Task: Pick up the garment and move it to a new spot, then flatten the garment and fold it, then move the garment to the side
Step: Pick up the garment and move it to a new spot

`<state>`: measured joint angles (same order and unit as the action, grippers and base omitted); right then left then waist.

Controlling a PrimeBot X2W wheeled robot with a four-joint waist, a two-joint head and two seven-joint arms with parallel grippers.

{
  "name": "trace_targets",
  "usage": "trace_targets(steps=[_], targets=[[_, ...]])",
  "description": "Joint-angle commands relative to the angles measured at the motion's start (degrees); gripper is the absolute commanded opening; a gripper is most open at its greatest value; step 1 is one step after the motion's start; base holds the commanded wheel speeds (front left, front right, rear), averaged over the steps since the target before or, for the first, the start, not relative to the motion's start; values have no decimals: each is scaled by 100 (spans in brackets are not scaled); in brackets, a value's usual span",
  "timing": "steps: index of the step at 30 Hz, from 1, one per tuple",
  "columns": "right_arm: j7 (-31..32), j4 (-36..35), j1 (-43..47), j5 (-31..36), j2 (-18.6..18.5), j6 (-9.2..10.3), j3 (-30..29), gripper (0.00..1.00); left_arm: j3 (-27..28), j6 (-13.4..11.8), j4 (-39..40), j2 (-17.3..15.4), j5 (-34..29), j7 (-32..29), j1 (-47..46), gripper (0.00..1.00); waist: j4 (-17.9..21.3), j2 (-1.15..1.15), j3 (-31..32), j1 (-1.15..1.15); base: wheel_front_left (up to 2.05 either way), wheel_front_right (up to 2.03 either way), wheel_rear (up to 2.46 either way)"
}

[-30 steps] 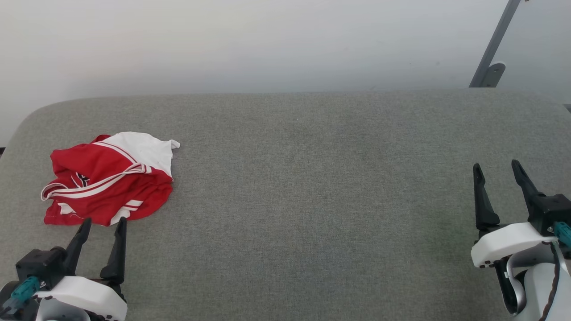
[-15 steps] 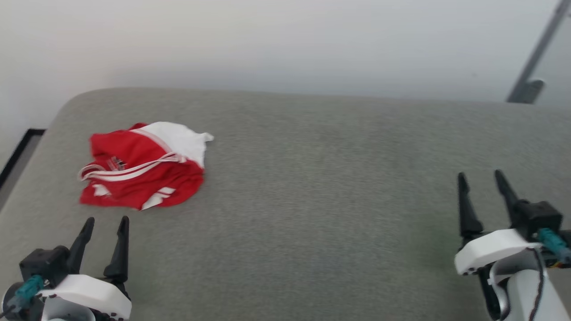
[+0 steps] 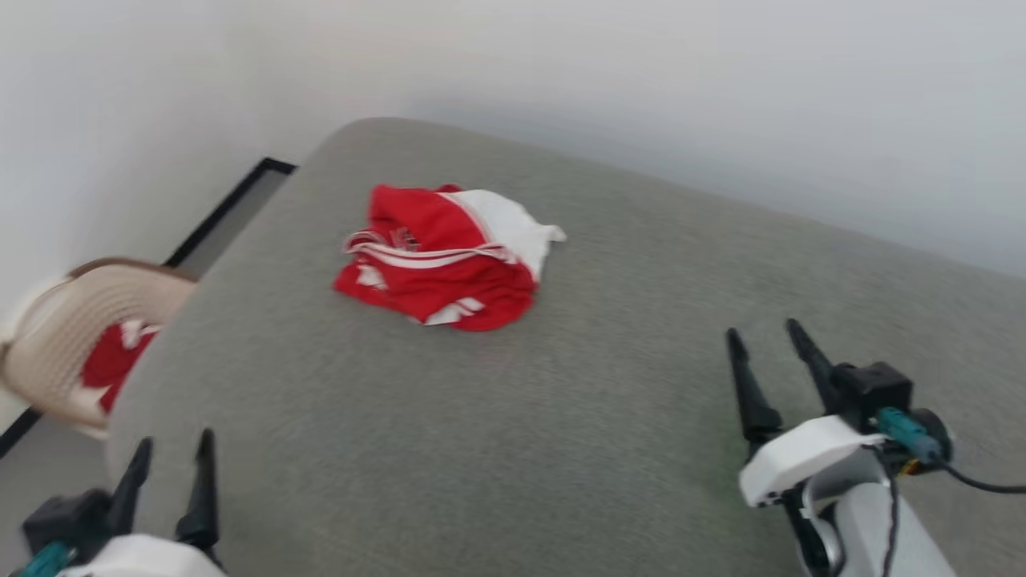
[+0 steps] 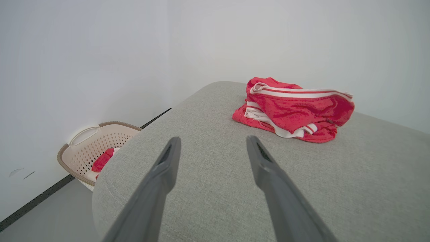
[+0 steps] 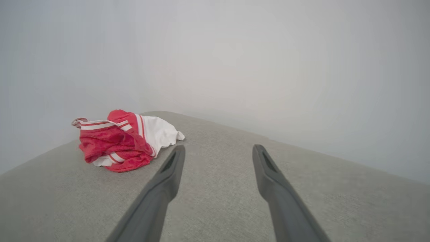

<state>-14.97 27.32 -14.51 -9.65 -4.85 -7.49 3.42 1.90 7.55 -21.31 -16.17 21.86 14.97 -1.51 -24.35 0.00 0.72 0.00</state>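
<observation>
My left gripper (image 3: 175, 442) has its fingers spread apart and holds nothing; my right gripper (image 3: 761, 328) is also apart and empty. The garment (image 3: 449, 256) lies crumpled on the grey cushion (image 3: 513, 433), well ahead of my left fingers and to their right, and ahead-left of my right ones. A basket (image 3: 48, 353) sits off the cushion, left of my left gripper.

Bare cushion (image 3: 481, 417) surrounds garment (image 3: 441, 264); wall (image 3: 641, 80) behind.
</observation>
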Motion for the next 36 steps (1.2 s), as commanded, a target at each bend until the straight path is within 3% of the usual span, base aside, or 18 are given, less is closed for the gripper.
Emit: trace_targets(steps=[1, 10, 14, 17, 22, 31, 36], targets=[[-31, 35, -97, -57, 52, 0, 127, 100, 143, -14, 36, 21, -2, 29, 119, 100, -426, 0, 61, 0, 0, 0, 0], [-31, 525, -773, -371, 152, 2, 1167, 100, 1040, -18, 468, 550, -134, 29, 670, 100, -596, 0, -146, 0, 0, 0, 0], [-31, 649, -906, -458, 162, 2, 1299, 100, 1133, -13, 550, 689, -221, 29, 746, 100, -591, 0, -182, 0, 0, 0, 0], [-31, 654, -876, -481, 139, 2, 1238, 100, 889, -11, 546, 588, -253, 29, 622, 100, -551, 0, -200, 0, 0, 0, 0], [-30, 484, -593, -349, 41, 1, 865, 100, -27, -12, 360, 112, -90, 29, 107, 100, -414, 0, -286, 0, 0, 0, 0], [-30, 215, -814, 102, 142, 1, 557, 100, -1251, -14, 138, -1212, 784, 29, -1777, 100, 775, 0, -1232, 0, 0, 0, 0], [-31, -15, -964, 277, 181, 1, 374, 100, -1955, -14, -93, -2026, 1601, 29, -2830, 100, 1386, 0, -1781, 0, 0, 0, 0]])
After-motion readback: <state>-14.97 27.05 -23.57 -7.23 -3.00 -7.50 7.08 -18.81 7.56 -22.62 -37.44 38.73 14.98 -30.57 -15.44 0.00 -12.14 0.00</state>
